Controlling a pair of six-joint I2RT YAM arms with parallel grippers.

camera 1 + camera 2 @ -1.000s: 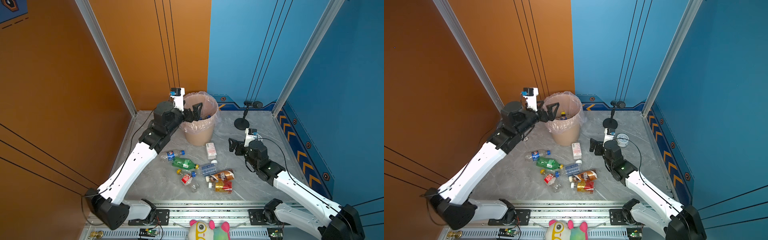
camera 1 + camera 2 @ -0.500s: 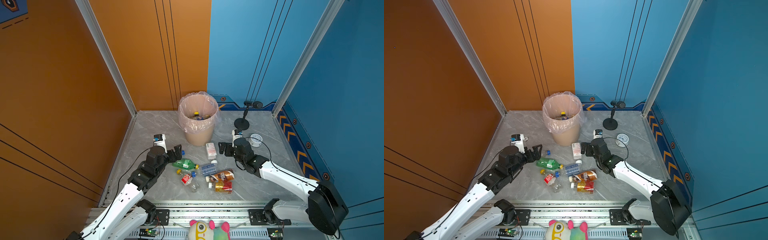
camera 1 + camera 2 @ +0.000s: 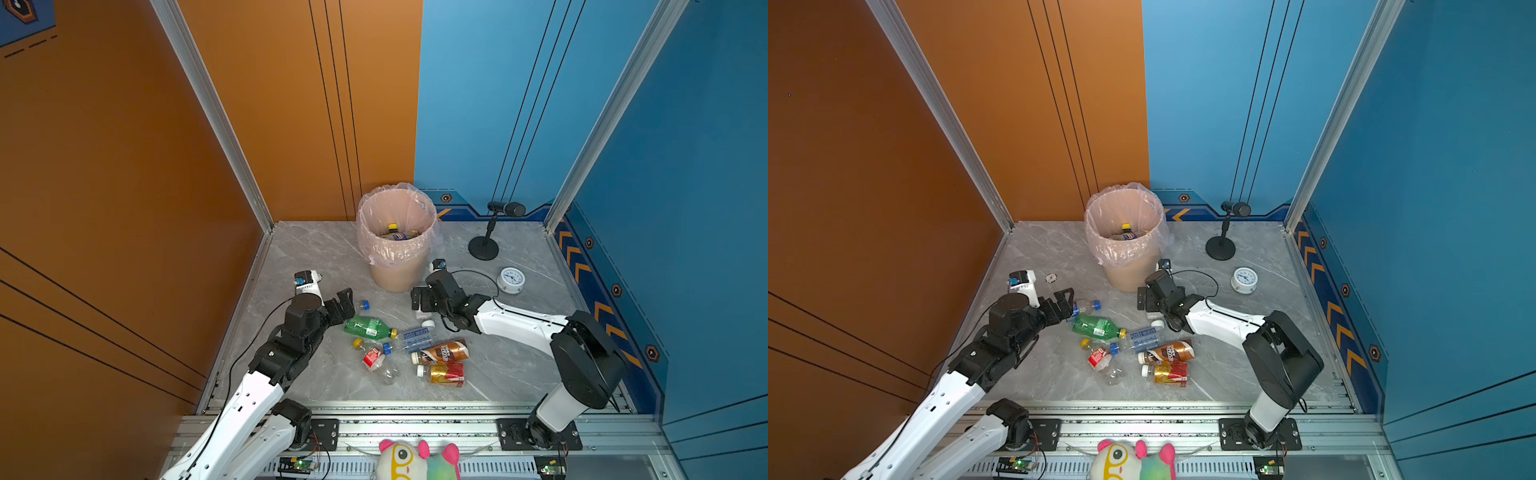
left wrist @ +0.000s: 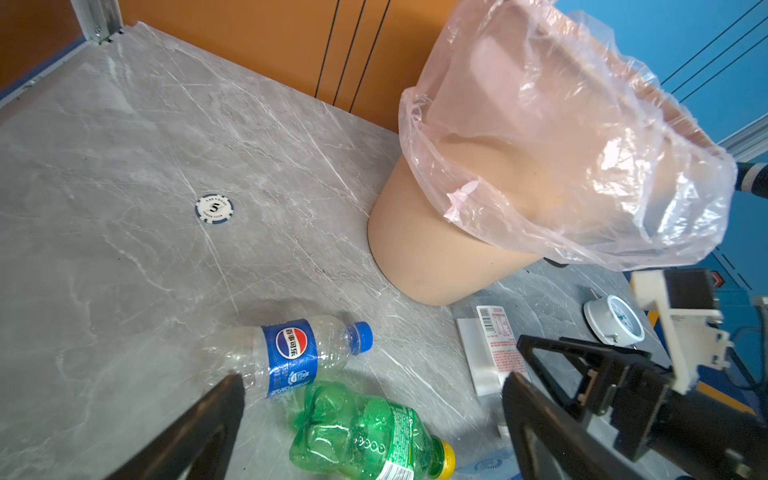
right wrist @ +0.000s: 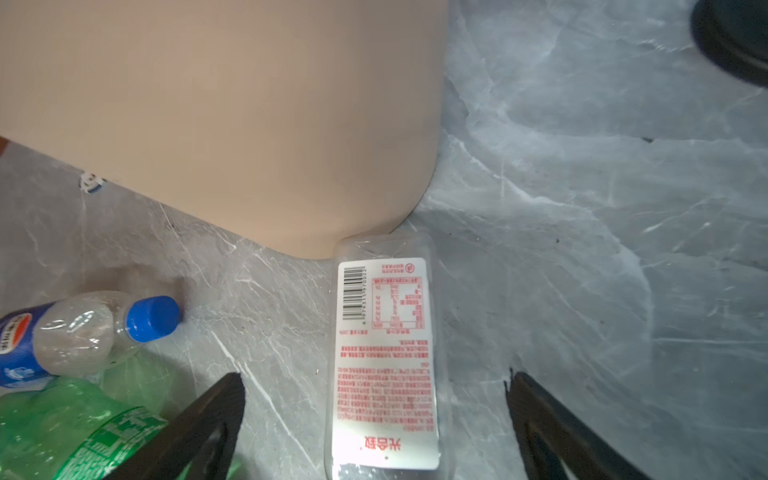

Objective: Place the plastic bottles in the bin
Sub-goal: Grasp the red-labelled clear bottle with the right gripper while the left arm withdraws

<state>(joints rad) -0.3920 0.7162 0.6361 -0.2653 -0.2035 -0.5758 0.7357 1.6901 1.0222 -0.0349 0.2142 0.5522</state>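
Plainly, the left fingers are spread wide and hold nothing. They are well above a clear plastic bottle with a blue label and blue cap, which lies on its side on the grey marble tabletop. A crumpled green plastic bottle with a yellow cap lies just beside it. The right fingers are equally wide and empty, one on either side of a flat clear plastic bottle with a white, red-printed label; neither touches it. That bottle's far end seems to touch the foot of the round beige-pink bin, though the close view leaves this unsure. The bin, lined with a thin clear bag, stands upright near the middle of the tabletop's far edge. At least one yellow-capped bottle lies inside it. Toward the near edge four more lie on their sides: a clear bottle with a blue printed label, a brown bottle, a red-gold bottle and a crushed clear bottle with a red label. A small white round clock sits near the right edge, well apart from them.
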